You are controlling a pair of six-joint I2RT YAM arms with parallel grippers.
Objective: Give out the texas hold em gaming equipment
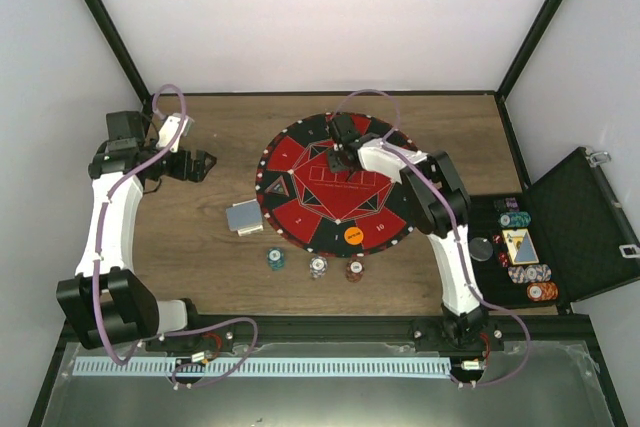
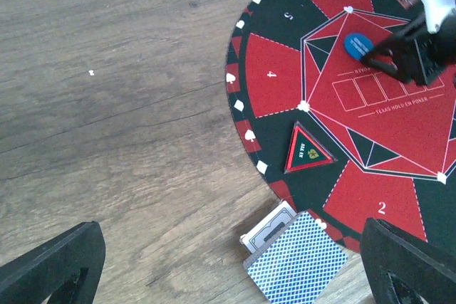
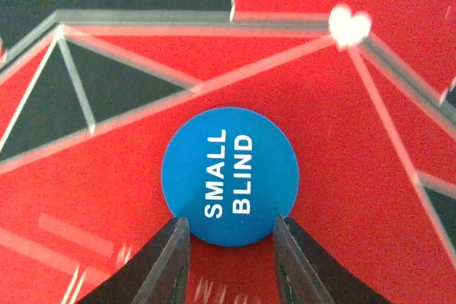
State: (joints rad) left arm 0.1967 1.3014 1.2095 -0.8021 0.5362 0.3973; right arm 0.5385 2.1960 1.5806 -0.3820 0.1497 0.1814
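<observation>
- blue small-blind disc (image 3: 229,176) is held in the right gripper's fingertips just over the mat (image 3: 342,197), above its red centre panel with clear red all round it
- right gripper (image 3: 229,222): jaws narrowly apart, tips holding the disc's near edge
- card stack (image 2: 296,265) on the counter (image 2: 128,105), just off the mat rim
- left gripper (image 1: 203,165) spread wide, holding nothing, over open counter left of the mat

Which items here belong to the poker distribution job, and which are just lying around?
Job: SMALL BLIND disc, orange disc, three chips by the mat, card deck, chips in the case.
Lying about: round mat, black case.
</observation>
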